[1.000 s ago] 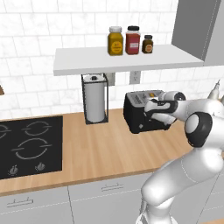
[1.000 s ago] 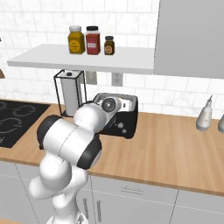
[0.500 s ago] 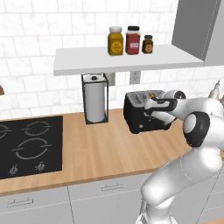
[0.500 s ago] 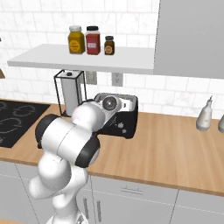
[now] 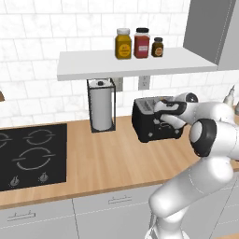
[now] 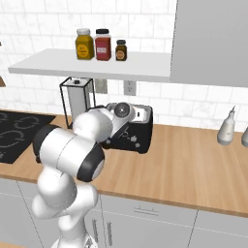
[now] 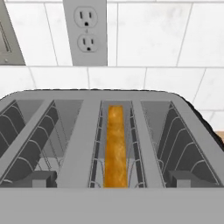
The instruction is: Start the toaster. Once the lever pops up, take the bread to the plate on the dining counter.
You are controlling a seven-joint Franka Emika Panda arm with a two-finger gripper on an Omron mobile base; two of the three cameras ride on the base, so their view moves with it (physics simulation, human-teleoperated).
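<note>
Tool (image 5: 161,113), jaw state impossible to tell, sits over the small black boxy toaster (image 5: 148,125) on the light wood bench (image 5: 102,158), tan bread slice (image 7: 115,146) sunk in its middle slot; risk: tool misses the lever, toaster slides.

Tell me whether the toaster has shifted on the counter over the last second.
No. The toaster sits at the same spot right of the paper towel holder, below the wall outlet.

Low shelf (image 5: 135,65) above toaster (image 5: 149,122)
</note>
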